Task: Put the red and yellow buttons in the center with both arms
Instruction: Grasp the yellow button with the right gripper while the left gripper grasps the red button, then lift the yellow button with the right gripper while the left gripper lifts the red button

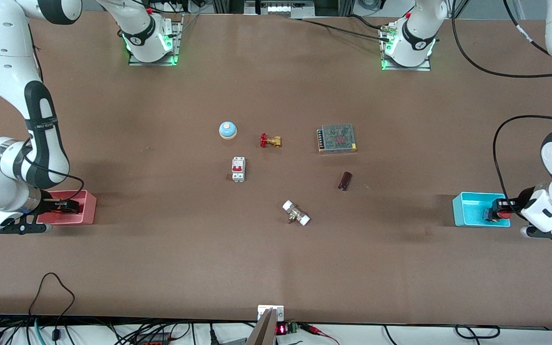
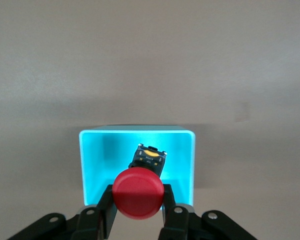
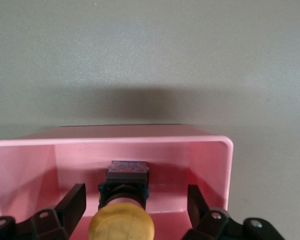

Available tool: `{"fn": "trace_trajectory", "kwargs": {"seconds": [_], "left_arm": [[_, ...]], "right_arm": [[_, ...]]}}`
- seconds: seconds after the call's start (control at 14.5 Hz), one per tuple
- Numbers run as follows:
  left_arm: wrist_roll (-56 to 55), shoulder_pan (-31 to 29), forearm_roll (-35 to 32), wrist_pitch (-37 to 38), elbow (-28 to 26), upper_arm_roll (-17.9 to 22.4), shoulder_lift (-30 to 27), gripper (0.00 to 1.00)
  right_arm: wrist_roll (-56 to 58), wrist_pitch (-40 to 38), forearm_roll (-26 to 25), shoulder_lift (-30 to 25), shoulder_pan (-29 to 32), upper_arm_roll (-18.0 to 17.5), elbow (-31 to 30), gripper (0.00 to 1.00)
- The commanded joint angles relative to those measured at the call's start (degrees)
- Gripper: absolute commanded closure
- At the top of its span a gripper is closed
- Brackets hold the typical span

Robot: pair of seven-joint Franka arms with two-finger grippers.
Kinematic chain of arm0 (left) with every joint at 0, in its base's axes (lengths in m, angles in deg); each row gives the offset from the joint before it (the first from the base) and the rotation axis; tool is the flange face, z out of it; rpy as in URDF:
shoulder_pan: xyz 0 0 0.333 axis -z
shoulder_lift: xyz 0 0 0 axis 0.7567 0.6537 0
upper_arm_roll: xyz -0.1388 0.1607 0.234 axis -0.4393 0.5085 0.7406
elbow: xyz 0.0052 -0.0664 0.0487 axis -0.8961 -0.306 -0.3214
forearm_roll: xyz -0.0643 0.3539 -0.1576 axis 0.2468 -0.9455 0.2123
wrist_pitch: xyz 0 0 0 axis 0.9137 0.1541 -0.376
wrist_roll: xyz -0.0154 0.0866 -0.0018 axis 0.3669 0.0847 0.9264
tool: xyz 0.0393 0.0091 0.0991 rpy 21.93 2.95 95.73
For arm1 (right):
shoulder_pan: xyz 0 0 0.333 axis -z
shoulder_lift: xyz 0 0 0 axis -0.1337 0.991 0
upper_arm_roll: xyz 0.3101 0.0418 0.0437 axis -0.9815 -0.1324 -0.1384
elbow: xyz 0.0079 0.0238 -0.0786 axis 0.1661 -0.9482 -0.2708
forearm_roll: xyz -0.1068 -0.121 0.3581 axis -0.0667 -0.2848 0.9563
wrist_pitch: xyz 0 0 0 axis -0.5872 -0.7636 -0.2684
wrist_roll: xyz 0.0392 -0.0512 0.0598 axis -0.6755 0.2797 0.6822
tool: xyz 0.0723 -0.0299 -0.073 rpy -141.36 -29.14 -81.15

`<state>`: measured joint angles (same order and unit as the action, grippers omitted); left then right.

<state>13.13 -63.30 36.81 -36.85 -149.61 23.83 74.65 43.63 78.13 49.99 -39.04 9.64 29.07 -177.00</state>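
Note:
The red button [image 2: 138, 192] sits between my left gripper's [image 2: 138, 207] fingers, which press on its sides; its black body points into the cyan bin [image 2: 137, 131]. In the front view this gripper [image 1: 496, 211] is at the cyan bin [image 1: 467, 211] at the left arm's end of the table. The yellow button [image 3: 121, 225] lies in the pink bin [image 3: 110, 140]. My right gripper [image 3: 136, 195] is open, its fingers wide on either side of the button and not touching it. In the front view it [image 1: 67, 207] reaches into the pink bin [image 1: 86, 211]. The brown table centre [image 1: 285, 177] is bare.
Around the centre stand a blue bell [image 1: 227, 130], a red-handled brass valve [image 1: 270, 141], a metal mesh box [image 1: 337, 138], a white breaker [image 1: 238, 169], a small dark brown piece [image 1: 344, 180] and a white-ended fitting [image 1: 296, 213].

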Motion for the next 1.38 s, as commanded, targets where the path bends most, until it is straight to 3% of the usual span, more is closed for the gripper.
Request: {"fn": "trace_trajectory", "kwargs": {"seconds": [0.0, 0.07, 0.21, 0.48, 0.76, 1.03, 1.31], "left_arm": [[-5.73, 0.85, -1.49, 2.05, -0.84, -2.54, -1.94, 0.79], [-8.10, 0.85, -1.40, 2.14, -1.01, -4.03, -1.94, 0.79], [-12.23, 1.20, -1.22, 2.14, -1.71, -6.32, -1.41, 0.79], [-23.47, 5.94, -1.05, 1.96, -3.03, -7.56, 0.08, 0.79], [-33.15, 10.87, -1.05, -2.24, -6.45, -7.56, 1.23, 0.79], [-35.10, 12.54, -1.05, -5.76, -8.04, -7.56, 2.98, 0.79], [-35.10, 12.81, -1.13, -7.96, -9.36, -7.56, 4.21, 0.71]], "right_arm": [[1.45, -1.31, 1.10, 0.33, 0.68, -0.63, 1.22, 0.17], [1.45, -1.39, 1.10, 0.33, 0.68, -0.63, 1.31, 0.28], [1.45, -1.48, 1.10, 0.24, 0.59, -0.63, 1.31, 0.42], [1.54, -1.75, 1.01, -0.02, 0.50, -0.63, 1.40, 0.55], [2.42, -4.54, 0.92, -1.16, 0.15, -0.63, 3.66, 0.57], [3.56, -16.92, 0.75, -3.79, -0.20, -0.63, 11.14, 0.57], [1.55, -21.51, 1.01, -8.46, -4.23, -0.63, 10.98, 0.57]]}}
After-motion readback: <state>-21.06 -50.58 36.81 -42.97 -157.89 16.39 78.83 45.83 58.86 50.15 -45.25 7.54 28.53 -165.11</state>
